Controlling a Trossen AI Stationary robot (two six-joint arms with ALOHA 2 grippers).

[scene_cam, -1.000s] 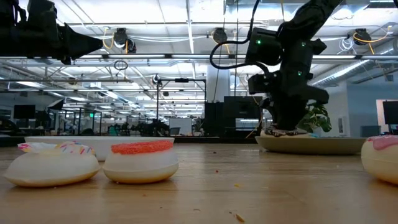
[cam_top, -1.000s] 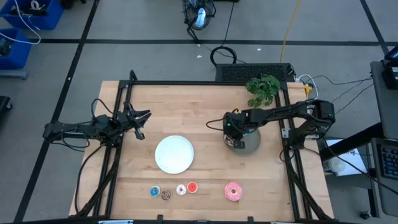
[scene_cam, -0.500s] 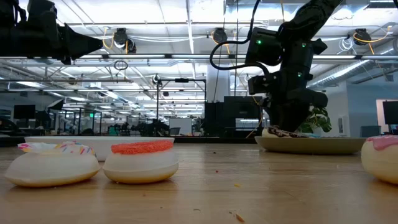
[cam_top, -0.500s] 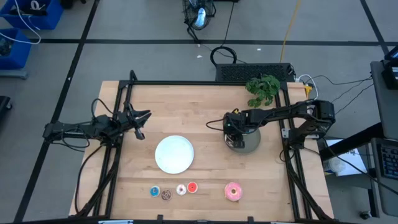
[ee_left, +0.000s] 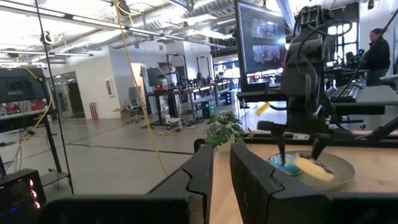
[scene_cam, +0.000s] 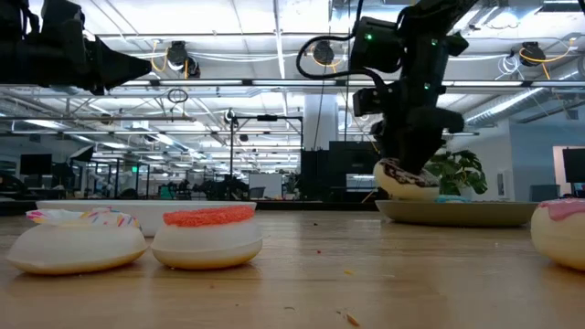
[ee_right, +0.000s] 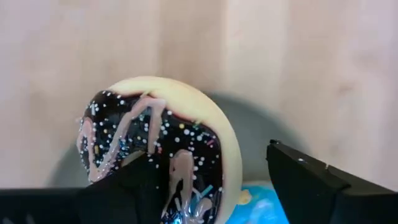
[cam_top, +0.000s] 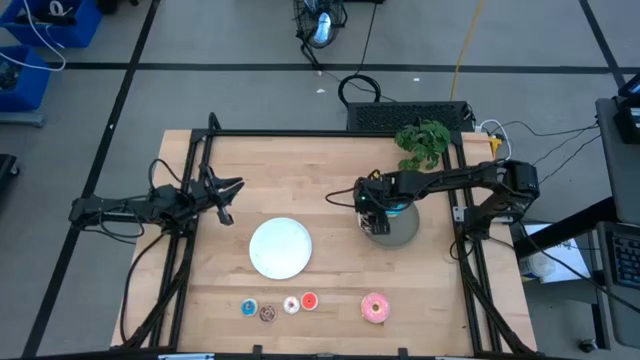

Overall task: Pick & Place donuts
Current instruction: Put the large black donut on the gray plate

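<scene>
Donuts are split between two places. The brown-white donut (ee_right: 155,155), cream-bodied with dark icing and pale drizzle, clings to one finger of the open right hand (cam_top: 372,207) just above the gray plate (cam_top: 402,230), which lies on the surface toward three o'clock. A second ago that hand sat low on the plate with the ring still down in it; now the low view shows the ring (scene_cam: 405,178) clear of the plate's rim, tilted against the finger, and the hand higher and shifted a little toward nine o'clock. I judge the hand has opened over the plate and no carry is beginning. A blue sprinkled donut (ee_left: 283,165) remains on the gray plate beside where the lifted one lay.

At six o'clock, along the near edge, a row of tiny rings waits: blue (cam_top: 249,308), brown (cam_top: 267,313), cream (cam_top: 291,305) and red (cam_top: 309,299), with the pink donut (cam_top: 376,307) farther toward four o'clock. The white plate (cam_top: 280,248) sits at the middle, bare, well apart from the loaded hand.

The left hand (cam_top: 222,198) waits at nine o'clock over the surface, unmoved; its fingers (ee_left: 267,186) stand slightly apart and hold nothing.
</scene>
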